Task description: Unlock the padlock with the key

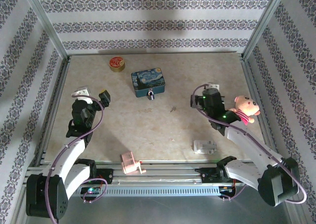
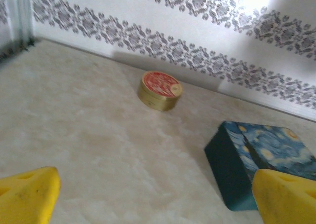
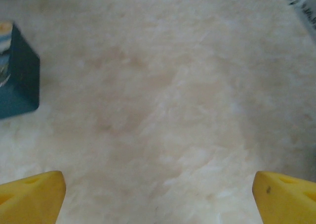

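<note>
Padlock (image 1: 151, 94) lies just at the near side of the starry blue tin (image 1: 148, 81), and the key (image 1: 173, 109) is a dark speck between it and the right gripper (image 1: 201, 94), which, like the left gripper (image 1: 92, 94), hangs spread wide and empty. Picking up so thin a key likely calls for a low, square approach, fingertips grazing the pale marbled table (image 1: 128, 130) inside walls of striped floral wallpaper (image 1: 148, 26).
</note>
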Tool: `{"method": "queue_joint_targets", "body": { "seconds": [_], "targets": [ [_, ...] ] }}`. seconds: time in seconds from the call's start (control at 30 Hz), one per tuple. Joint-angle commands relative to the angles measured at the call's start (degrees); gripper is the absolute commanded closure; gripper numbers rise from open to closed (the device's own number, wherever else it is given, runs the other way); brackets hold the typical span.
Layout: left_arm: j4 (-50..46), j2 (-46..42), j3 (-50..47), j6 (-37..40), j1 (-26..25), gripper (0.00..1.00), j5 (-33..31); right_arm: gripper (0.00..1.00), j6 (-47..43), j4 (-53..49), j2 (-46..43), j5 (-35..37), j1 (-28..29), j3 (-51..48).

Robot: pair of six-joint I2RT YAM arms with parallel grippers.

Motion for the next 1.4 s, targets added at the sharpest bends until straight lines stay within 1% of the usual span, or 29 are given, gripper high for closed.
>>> {"method": "queue_joint_targets", "body": {
  "seconds": [0.0,0.1,0.2,0.3,0.43,0.53,0.77,0.83,0.9,1.07,1.23,1.37],
  "targets": [
    [-3.3,-0.9,0.0,-7.3,-1.8,0.01,2.4,0.06,4.6,-10.4,4.1,8.0,5.2,4.5],
    [-2.6,-1.1,-0.8,-10.2,-2.0,0.01,2.7,0.09,7.0,-14.1,9.3,9.8,9.2,8.3],
    [-2.8,-1.1,-1.0,-11.0,-2.0,0.01,0.5,0.13,8.3,-15.7,13.8,8.8,11.9,11.2],
    [-2.7,-0.4,-1.1,-11.2,-2.0,0.01,-1.1,0.15,9.0,-17.0,17.9,7.5,13.6,14.1],
    [-1.6,1.2,-1.8,-11.6,-2.0,0.01,-0.7,0.18,9.1,-19.7,22.8,6.4,15.1,18.2],
    [-0.9,2.2,-2.6,-12.5,-2.0,0.01,-1.3,0.21,9.0,-21.2,25.7,4.7,15.7,20.4],
    [0.2,2.7,-3.3,-13.2,-2.0,0.01,-2.1,0.35,9.4,-22.2,30.6,1.0,15.9,23.1],
    [0.4,2.9,-3.3,-13.1,-2.0,0.01,-2.3,0.40,9.3,-22.0,32.0,-0.2,15.8,23.7],
    [0.5,3.1,-3.3,-13.2,-2.0,0.01,-2.4,0.43,9.1,-22.0,33.6,-1.2,15.9,24.5],
    [1.5,4.6,-3.4,-13.4,-2.0,0.01,-1.4,0.47,9.0,-22.3,39.1,-3.1,15.9,27.8],
    [3.1,5.9,-4.2,-14.1,-2.0,0.01,-0.8,0.48,10.1,-23.0,45.4,-2.8,15.5,33.0],
    [3.8,6.2,-4.6,-13.8,-2.0,0.01,-0.5,0.52,11.0,-22.5,48.8,-2.8,14.9,35.4]
  ]
}}
